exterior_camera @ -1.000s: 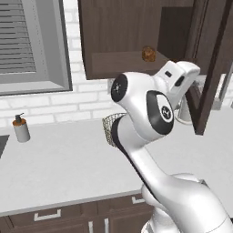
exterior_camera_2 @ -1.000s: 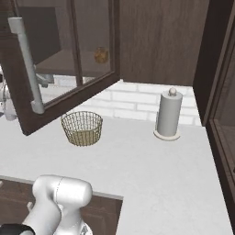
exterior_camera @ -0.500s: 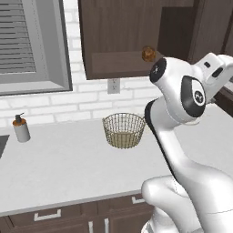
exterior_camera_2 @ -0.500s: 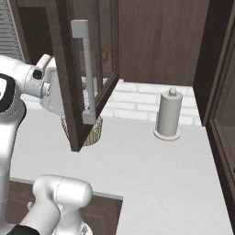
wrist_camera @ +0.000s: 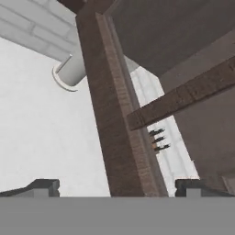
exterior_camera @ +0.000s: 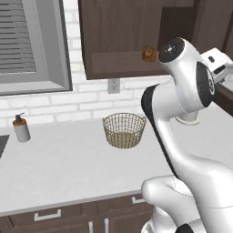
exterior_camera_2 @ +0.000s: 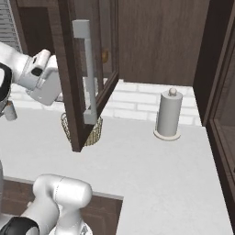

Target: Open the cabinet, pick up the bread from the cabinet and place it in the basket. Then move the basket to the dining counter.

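The cabinet (exterior_camera_2: 87, 78) door stands swung well open, so the first step looks done; the bread (exterior_camera: 148, 53) sits on its shelf above the empty basket (exterior_camera: 124, 130) on the worktop; the gripper (wrist_camera: 117, 186), fingers spread wide beside the door edge, grasps nothing; picking, placing and carrying remain.

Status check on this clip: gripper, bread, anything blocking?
Gripper open, straddling the cabinet door edge. Bread on the cabinet shelf, basket empty on the worktop. Door swung out to the right of the arm, not blocking the shelf.
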